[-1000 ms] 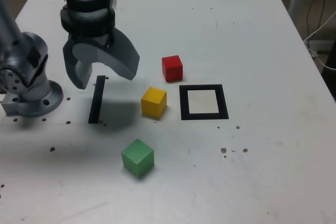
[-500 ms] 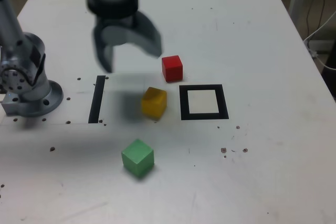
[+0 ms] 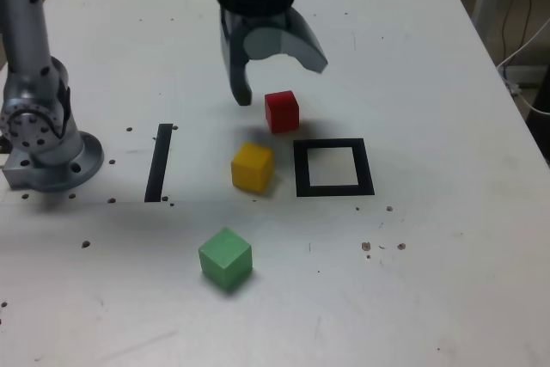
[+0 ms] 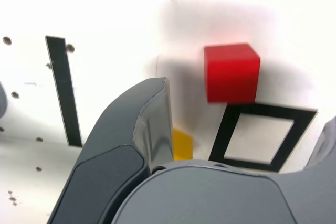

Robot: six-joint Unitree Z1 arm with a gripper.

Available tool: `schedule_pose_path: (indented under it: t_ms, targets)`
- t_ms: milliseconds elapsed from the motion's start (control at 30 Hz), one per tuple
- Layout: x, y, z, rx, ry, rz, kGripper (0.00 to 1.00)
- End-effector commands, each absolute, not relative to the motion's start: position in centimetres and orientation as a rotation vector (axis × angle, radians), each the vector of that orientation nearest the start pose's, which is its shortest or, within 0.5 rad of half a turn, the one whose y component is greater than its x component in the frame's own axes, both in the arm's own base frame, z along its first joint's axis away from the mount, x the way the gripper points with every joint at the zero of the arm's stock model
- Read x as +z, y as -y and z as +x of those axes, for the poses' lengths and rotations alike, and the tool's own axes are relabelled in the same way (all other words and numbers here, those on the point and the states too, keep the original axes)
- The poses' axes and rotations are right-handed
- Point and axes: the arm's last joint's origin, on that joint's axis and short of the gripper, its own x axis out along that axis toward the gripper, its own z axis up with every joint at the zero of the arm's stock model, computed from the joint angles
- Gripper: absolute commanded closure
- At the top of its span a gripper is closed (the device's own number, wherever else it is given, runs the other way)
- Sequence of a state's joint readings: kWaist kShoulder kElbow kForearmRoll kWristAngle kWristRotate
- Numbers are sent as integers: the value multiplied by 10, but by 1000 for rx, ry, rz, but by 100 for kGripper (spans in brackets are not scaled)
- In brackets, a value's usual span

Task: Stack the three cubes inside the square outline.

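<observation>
1. Red block (image 3: 282, 113): on the table (image 3: 447, 255), upright, just beyond the far-left corner of black square frame (image 3: 335, 191) as the exterior view shows it; outside the frame's white centre.
2. Changed in the last second: my claw (image 3: 282, 83) has swung from near the black strip (image 3: 159, 163) toward the red block. The blocks have not moved. For the task: approach only, no stacking progress; red looks like my likely first pick.
3. Red relative to claw: below it, apart from both fingers. Wrist view shows it ahead of the opening, within the spread of the fingers.
4. Claw state: wide open, nothing held.
5. Yellow block (image 3: 252, 168): near red, to the frame's left in the exterior view; partly hidden by one finger in the wrist view.
6. Green block (image 3: 226, 259): well apart from the frame, nearer the exterior camera.
7. Judgement: I should centre over red before lowering; a finger could nudge yellow.
</observation>
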State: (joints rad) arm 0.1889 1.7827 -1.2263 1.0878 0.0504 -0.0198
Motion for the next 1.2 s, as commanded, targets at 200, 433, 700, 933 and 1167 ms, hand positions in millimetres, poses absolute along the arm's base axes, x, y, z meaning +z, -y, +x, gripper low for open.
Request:
schedule_pose_path:
  t_ms: [200,433,700,933,1167]
  targets:
    - [228,-64,292,218,-1695,-137,2]
    - [218,-76,300,246,-1704,-155,9]
    - [214,-78,302,238,-1720,-171,30]
    - [210,-77,303,208,-1728,-177,40]
    - [208,-77,305,191,-1715,-180,56]
